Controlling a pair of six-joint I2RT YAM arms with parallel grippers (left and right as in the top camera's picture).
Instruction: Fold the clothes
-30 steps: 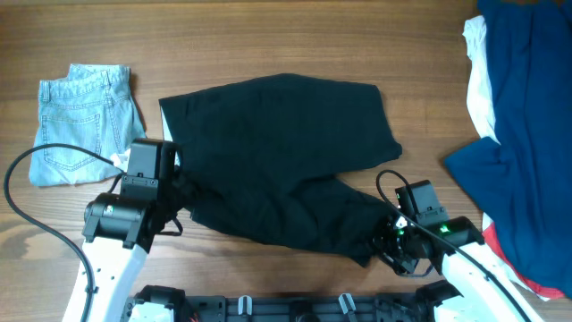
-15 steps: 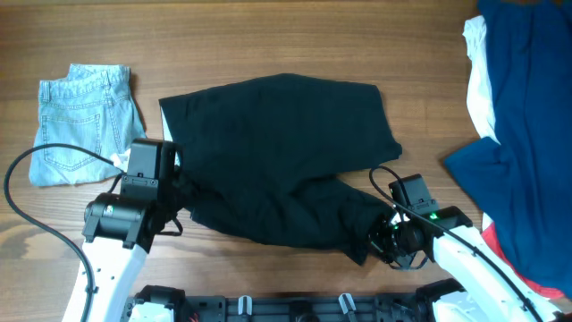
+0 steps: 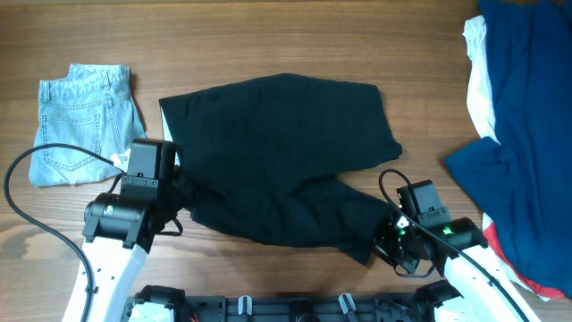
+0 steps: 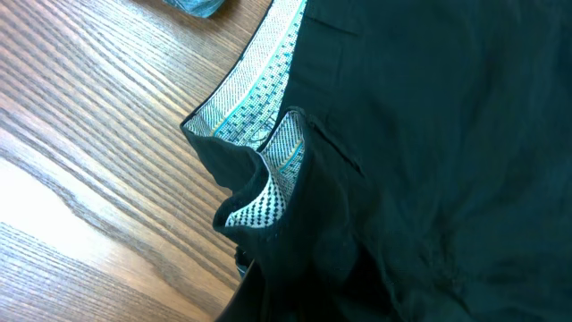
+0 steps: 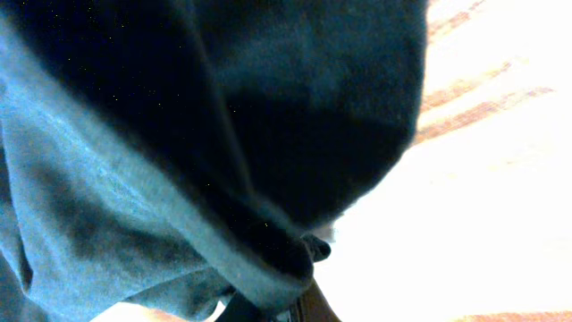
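black shorts (image 3: 286, 152) spread mid-table (image 3: 268, 36) | left gripper (image 3: 181, 199) pinched tight on waistband (image 4: 255, 107) corner, 8 o'clock | right gripper (image 3: 389, 240) clamped on leg hem (image 5: 268, 241), 5 o'clock | soft, light, limp; likely sags, so hold edges

The overhead camera looks straight down on the whole worktop (image 3: 268, 54), with the near edge at the bottom of the frame. The left wrist camera sits close above the black shorts (image 3: 277, 152) at their waistband (image 4: 259, 116), bare wood to its left. The right wrist camera is nearer still: dark cloth fills most of its frame, washed-out wood at right. All three views share the shorts.
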